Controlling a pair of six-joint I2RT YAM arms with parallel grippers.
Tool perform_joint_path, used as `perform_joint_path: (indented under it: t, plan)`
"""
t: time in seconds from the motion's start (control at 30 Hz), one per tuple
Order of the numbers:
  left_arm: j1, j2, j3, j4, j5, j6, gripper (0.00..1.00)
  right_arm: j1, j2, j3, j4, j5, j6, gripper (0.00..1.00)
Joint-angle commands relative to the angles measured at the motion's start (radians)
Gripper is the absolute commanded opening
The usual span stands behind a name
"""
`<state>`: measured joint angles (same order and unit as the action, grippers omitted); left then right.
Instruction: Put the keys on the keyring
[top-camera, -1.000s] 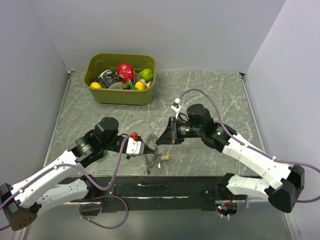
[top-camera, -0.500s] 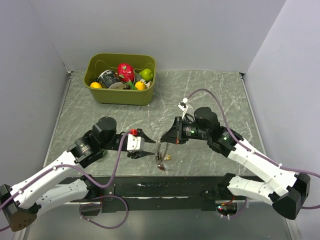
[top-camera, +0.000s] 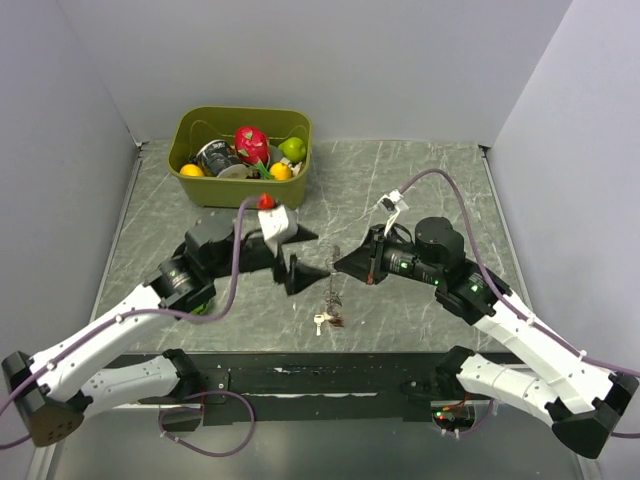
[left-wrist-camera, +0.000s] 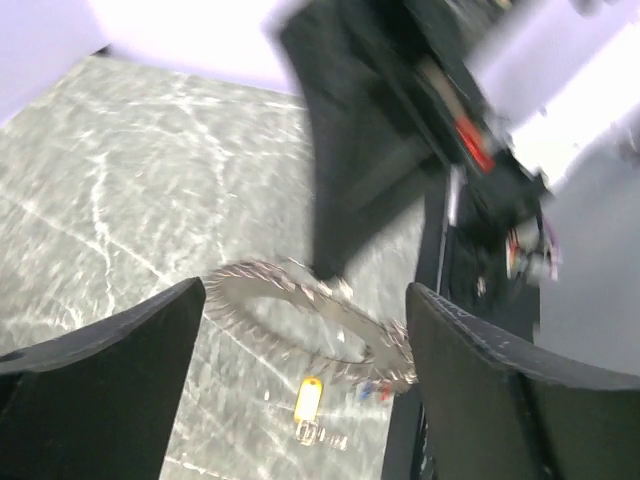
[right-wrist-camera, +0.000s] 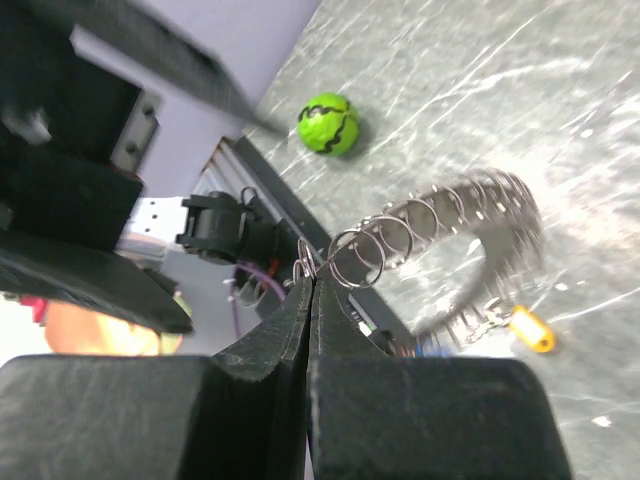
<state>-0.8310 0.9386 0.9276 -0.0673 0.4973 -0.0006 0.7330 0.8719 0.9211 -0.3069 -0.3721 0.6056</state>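
From above, the light is bright, even and diffuse. The bench (top-camera: 420, 180) carries a mild sheen, and only soft shadows lie under the arms. That view is sharp except for the motion-blurred left arm.

The left wrist view is heavily motion-blurred. The right tool (left-wrist-camera: 332, 272) smears from 12 to 2 o'clock, the keyring (left-wrist-camera: 300, 320) is streaked, and the wall at 12 o'clock is blown out white.

In the right wrist view the keyring's coils near the centre are crisp, but its far arc at 3 o'clock is blurred. A green ball (right-wrist-camera: 328, 124) at 12 o'clock is fairly sharp, and the patch at 8 o'clock is overexposed.
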Motion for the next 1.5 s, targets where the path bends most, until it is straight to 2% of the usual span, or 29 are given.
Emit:
perform_joint_path:
  t: [0.0,0.07,0.17,0.37,0.5,0.53,0.63,0.7,0.87,1.03,1.1,1.27,1.47]
  plan:
    - [0.000,0.103,0.154,-0.006,-0.202,-0.217,0.91,-0.020,-0.039,0.024,0.055,0.021,-0.082,0.00]
    - [0.003,0.138,0.224,-0.067,-0.226,-0.265,0.95,-0.023,-0.050,0.028,0.049,0.007,-0.127,0.00]
    - [0.012,0.201,0.310,-0.126,-0.217,-0.315,0.95,-0.024,-0.066,0.038,0.040,-0.002,-0.185,0.00]
    - [0.067,0.220,0.286,-0.045,0.093,-0.380,0.93,-0.030,-0.097,0.028,0.058,-0.051,-0.273,0.00]
    - [0.188,0.218,0.248,0.007,0.266,-0.468,0.90,-0.033,-0.111,0.019,0.078,-0.085,-0.316,0.00]
    - [0.211,0.221,0.228,0.045,0.346,-0.490,0.89,-0.035,-0.120,0.015,0.084,-0.096,-0.323,0.00]
    - [0.276,0.233,0.192,0.115,0.466,-0.555,0.83,-0.038,-0.134,-0.007,0.124,-0.139,-0.331,0.00]
    - [0.280,0.239,0.189,0.116,0.478,-0.559,0.80,-0.040,-0.139,-0.010,0.141,-0.152,-0.331,0.00]
    - [0.280,0.236,0.175,0.133,0.510,-0.564,0.66,-0.044,-0.154,-0.019,0.155,-0.128,-0.328,0.00]
    - [0.274,0.223,0.157,0.152,0.497,-0.578,0.51,-0.046,-0.154,-0.014,0.160,-0.116,-0.314,0.00]
    - [0.265,0.221,0.160,0.135,0.478,-0.567,0.47,-0.047,-0.151,-0.016,0.169,-0.119,-0.308,0.00]
    - [0.222,0.236,0.209,0.057,0.437,-0.506,0.41,-0.049,-0.142,-0.018,0.172,-0.119,-0.302,0.00]
    - [0.195,0.224,0.228,0.037,0.417,-0.495,0.44,-0.052,-0.139,-0.022,0.173,-0.116,-0.302,0.00]
